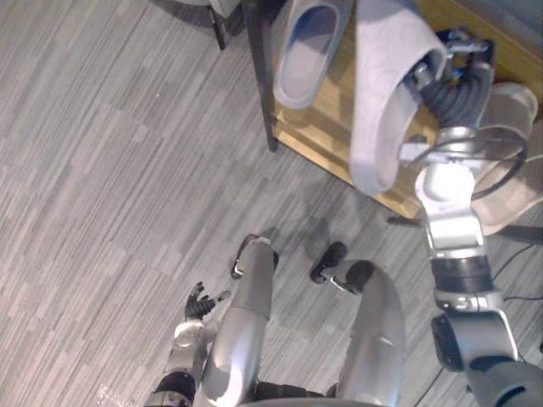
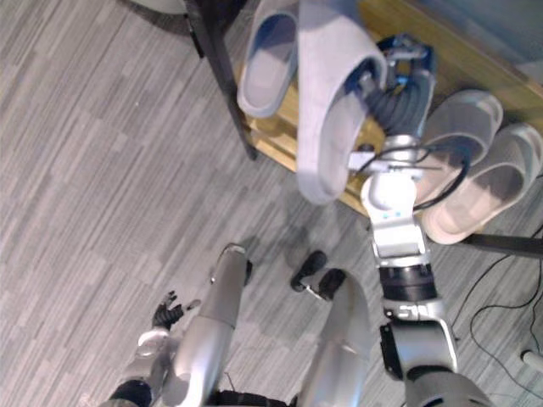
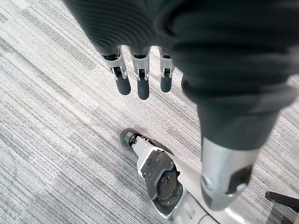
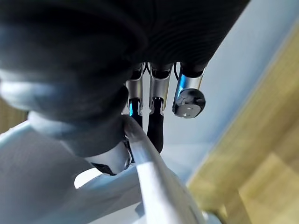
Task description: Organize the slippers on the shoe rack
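Beneath us spreads the grey plank floor (image 1: 110,170), and on it stands the wooden shoe rack (image 1: 318,140) with its dark frame. Our right robot hand (image 2: 397,93) is clamped on the rim of a large grey slipper (image 1: 382,93), holding it up over the rack with its lower end crossing the front edge. A blue-grey slipper (image 1: 305,51) lies on the shelf just beside it. Two pale slippers (image 2: 501,182) sit side by side further right. Our left robot hand (image 1: 199,303) hangs low above the floor, its fingers (image 3: 142,86) loosely straight and holding nothing.
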Robot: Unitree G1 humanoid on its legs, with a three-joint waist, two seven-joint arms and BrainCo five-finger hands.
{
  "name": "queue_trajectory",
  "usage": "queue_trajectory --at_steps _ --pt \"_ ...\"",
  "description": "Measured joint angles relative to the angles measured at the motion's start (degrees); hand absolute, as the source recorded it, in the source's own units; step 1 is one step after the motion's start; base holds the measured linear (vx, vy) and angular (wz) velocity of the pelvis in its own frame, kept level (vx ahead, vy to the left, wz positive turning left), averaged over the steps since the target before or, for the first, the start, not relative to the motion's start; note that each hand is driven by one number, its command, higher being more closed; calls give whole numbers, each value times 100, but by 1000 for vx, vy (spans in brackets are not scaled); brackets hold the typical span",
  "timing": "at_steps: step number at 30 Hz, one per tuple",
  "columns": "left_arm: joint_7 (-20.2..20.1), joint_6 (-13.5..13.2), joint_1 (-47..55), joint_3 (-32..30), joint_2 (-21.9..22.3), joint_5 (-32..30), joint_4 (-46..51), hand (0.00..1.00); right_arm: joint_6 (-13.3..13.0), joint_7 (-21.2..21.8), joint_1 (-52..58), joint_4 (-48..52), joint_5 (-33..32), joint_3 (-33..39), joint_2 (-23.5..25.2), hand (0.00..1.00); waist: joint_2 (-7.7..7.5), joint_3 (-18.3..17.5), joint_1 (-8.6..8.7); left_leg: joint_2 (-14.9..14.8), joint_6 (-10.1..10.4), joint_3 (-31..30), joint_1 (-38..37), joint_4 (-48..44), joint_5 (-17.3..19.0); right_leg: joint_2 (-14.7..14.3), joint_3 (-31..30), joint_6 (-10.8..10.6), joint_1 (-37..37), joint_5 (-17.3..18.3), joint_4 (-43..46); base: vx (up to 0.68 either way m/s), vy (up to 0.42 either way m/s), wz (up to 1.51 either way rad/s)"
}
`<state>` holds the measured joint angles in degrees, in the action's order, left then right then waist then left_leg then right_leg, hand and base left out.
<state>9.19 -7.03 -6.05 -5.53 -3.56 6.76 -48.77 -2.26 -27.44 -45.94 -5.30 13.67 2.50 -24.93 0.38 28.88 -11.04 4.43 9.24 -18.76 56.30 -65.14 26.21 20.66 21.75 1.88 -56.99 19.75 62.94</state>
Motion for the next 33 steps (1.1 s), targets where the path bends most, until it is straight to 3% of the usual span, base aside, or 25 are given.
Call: queue_trajectory --at_steps 4,8,16,19,20,27,33 --pt "87 -3 4 44 17 11 139 0 355 -162 -582 -909 24 189 3 100 -3 -7 -123 42 49 -106 269 -104 -24 69 110 70 -196 69 144 4 3 14" --pt "185 -4 3 45 25 11 191 0 513 -248 -987 -1695 21 190 16 100 -13 -16 -175 73 59 -112 435 -195 -30 138 132 103 -342 103 266 7 12 7" --pt "438 -11 -7 46 24 18 187 0 557 -493 -1580 -2953 -11 192 11 100 -24 -48 -214 116 131 -194 690 -264 -68 170 169 111 -570 108 348 -1 23 3" --pt "487 -24 -24 100 21 20 73 0 570 -632 -1705 -3242 -31 191 13 100 -39 -235 -281 122 160 -212 815 -269 -84 177 178 131 -699 119 378 0 0 0" --pt "536 -37 -29 125 22 21 74 0 567 -719 -1707 -3321 -33 192 13 0 -39 -252 -311 121 165 -221 814 -265 -88 178 185 137 -700 123 384 0 0 0" --pt "591 -95 -87 234 15 126 70 0 679 -1131 -1699 -3375 -272 556 22 0 -36 -264 -407 200 253 -298 813 -97 -197 260 255 139 -691 124 346 1 27 10" --pt "655 -97 -141 230 12 131 -28 0 737 -1182 -1603 -2896 -423 640 126 0 -36 -264 -401 195 310 -325 731 15 -250 246 281 176 -616 99 264 13 35 3"
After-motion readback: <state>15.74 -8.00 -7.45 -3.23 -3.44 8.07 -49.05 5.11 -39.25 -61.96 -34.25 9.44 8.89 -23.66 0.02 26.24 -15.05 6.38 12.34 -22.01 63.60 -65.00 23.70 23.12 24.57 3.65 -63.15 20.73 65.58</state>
